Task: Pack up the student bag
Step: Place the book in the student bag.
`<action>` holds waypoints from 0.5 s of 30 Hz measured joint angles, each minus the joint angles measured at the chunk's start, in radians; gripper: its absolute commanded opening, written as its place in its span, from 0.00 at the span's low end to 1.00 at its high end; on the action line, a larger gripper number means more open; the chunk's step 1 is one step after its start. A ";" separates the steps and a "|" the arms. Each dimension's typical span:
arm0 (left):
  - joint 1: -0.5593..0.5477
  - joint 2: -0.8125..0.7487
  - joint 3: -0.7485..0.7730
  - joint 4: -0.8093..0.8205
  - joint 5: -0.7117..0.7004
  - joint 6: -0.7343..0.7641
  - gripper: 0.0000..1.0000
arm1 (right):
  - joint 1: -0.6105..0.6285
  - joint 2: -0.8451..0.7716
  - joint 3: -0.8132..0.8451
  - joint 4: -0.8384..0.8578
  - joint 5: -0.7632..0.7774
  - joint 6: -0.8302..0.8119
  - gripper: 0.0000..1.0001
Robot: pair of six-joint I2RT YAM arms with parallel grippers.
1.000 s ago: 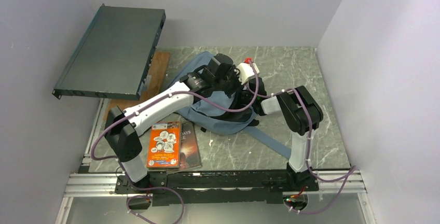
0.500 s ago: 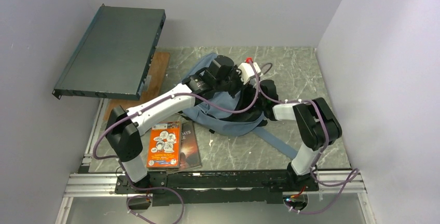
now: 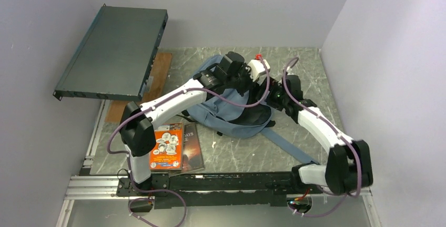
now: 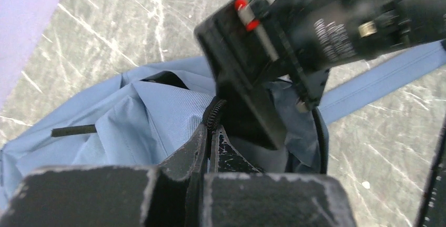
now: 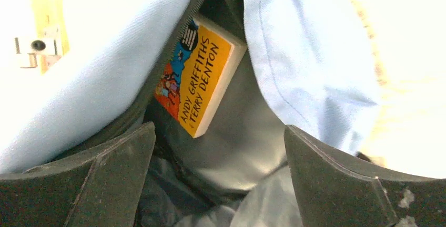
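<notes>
Since a second ago the right arm point(image 3: 321, 124) has stretched out: its elbow, which stood high over the table point(image 3: 310, 69), now lies low by the near right corner, and the forearm runs flat toward the bag. The left arm point(image 3: 171, 98) has shifted a little to the right.

The student bag point(image 3: 223, 115) lies in the middle of the table, a soft blue-grey heap with a dark zipper rim, and one long blue strap point(image 3: 286, 145) trails toward the near right.

The left arm reaches over the bag from the left. The left gripper point(image 4: 212, 124) has its fingers pressed together on the zipper edge of the bag and pinches the rim there (the wrist view shows the zipper teeth right at the fingertips). The right gripper point(image 5: 218, 127) is at the mouth of the bag with its fingers spread wide and nothing between them.

Inside the open bag, against the grey lining, stands a yellow-orange book point(image 5: 202, 80) with the names Andy Griffiths and Terry Denton on its cover. On the table near the left arm's base an orange booklet point(image 3: 167, 146) lies on top of a dark book point(image 3: 193, 145).
</notes>
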 measured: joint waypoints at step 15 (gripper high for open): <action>0.146 -0.124 -0.085 -0.084 0.333 -0.391 0.72 | -0.006 -0.394 0.238 -0.572 0.271 -0.276 0.94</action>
